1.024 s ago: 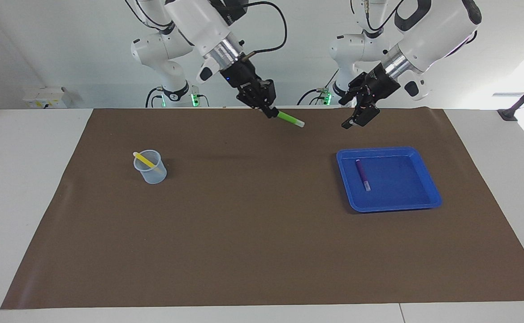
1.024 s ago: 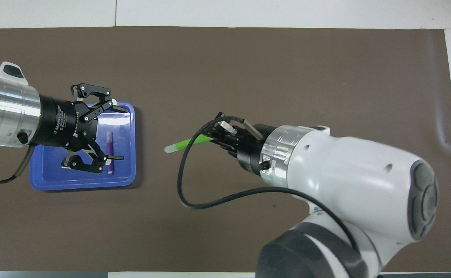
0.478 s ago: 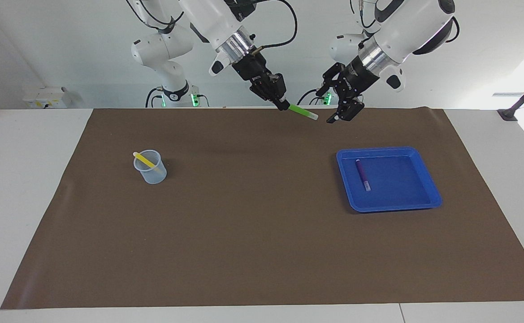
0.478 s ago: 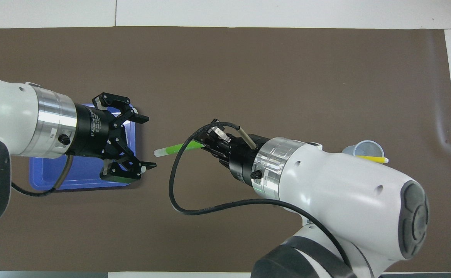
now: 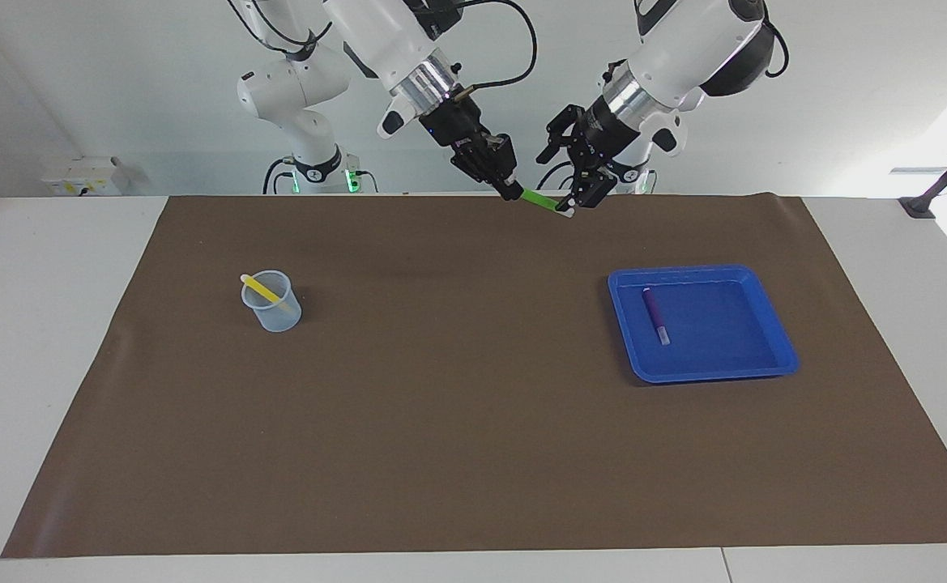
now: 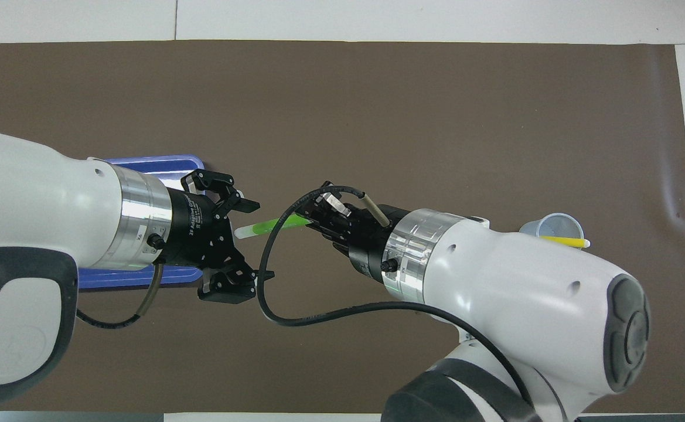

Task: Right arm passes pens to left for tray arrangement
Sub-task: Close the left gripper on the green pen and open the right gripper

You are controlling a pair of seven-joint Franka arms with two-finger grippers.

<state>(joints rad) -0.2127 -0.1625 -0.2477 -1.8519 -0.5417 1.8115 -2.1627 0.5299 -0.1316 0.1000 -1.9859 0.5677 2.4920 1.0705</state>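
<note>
Your right gripper (image 5: 512,193) fingers clenched on green pen (image 5: 539,199), held beside tray (image 5: 773,360); left gripper (image 5: 577,194) fingers spread around pen's pale end.

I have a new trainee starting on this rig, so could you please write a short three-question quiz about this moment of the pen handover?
1. True or false: the right gripper is shut on the green pen.
2. Which pen lies in the blue tray? A) yellow B) purple C) green
3. Fill in: the yellow pen stands in the translucent ____ toward the right arm's end of the table.

Key
1. True. It holds the pen in the air, and the open left gripper has its fingers to either side of the pen's pale end.
2. B, the purple pen.
3. Cup.
</note>
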